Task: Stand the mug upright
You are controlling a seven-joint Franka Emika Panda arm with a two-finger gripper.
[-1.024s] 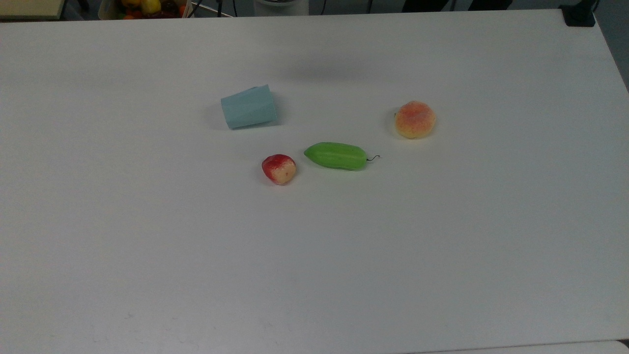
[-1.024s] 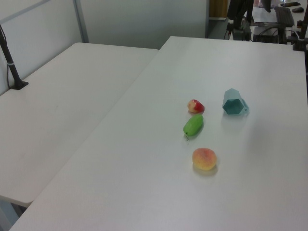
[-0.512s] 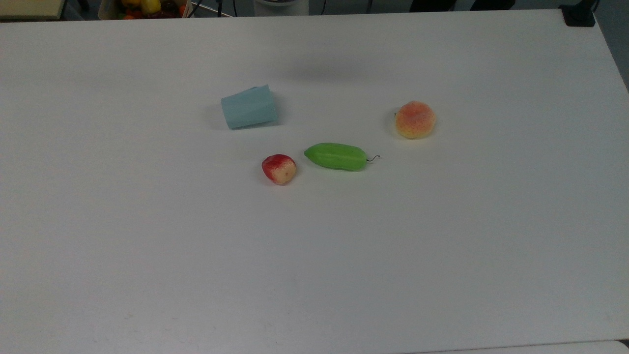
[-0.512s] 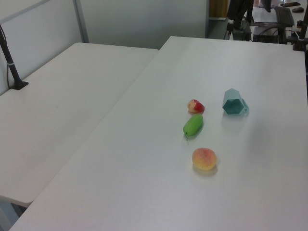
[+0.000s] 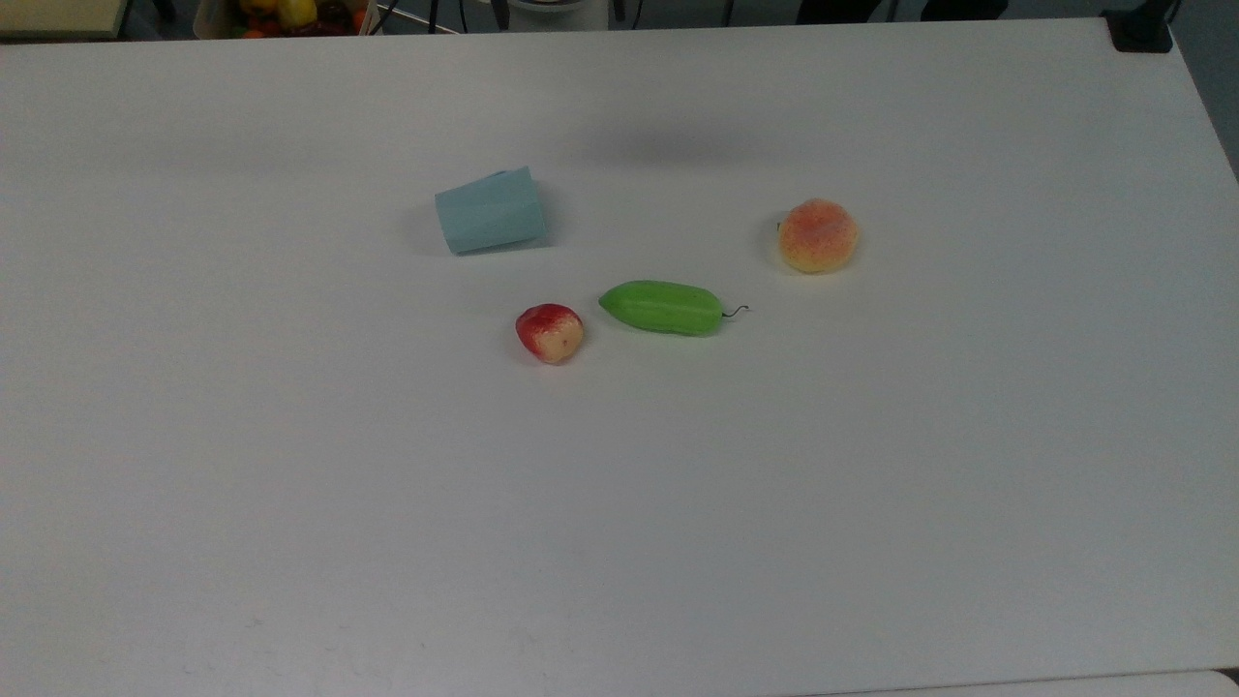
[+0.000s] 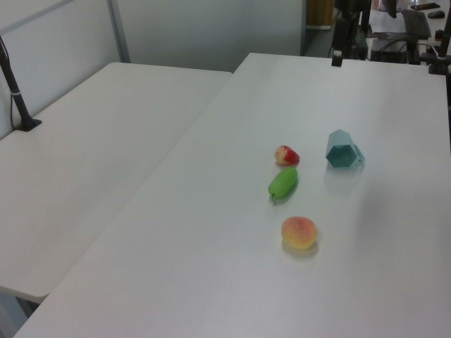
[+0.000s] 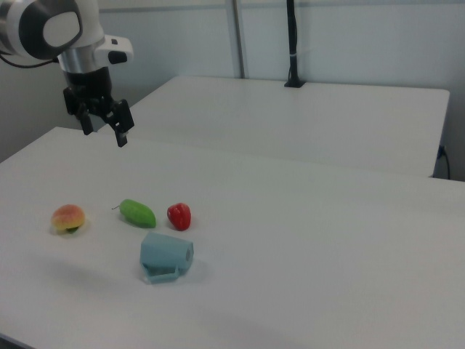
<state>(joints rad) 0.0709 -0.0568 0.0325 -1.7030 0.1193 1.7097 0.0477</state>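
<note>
The pale blue faceted mug [image 5: 491, 210] lies on its side on the white table [image 5: 619, 503]. In the left view the mug [image 6: 343, 150] shows its hexagonal end toward the camera. In the right view the mug [image 7: 166, 254] rests with its handle down against the table. My gripper [image 7: 105, 133] hangs open and empty in the air above the table, well to the right view's upper left of the mug, touching nothing. In the left view the gripper [image 6: 338, 56] is a dark shape at the top edge, far behind the mug.
A red-and-cream fruit [image 5: 550, 333], a green fruit [image 5: 663, 307] and a peach [image 5: 818, 235] lie near the mug. A second white table [image 6: 84, 141] adjoins on the left view's left. A black post [image 7: 290, 43] stands on the far table.
In the left view the gripper has come lower into the picture at the top edge. The mug and the fruits have not moved.
</note>
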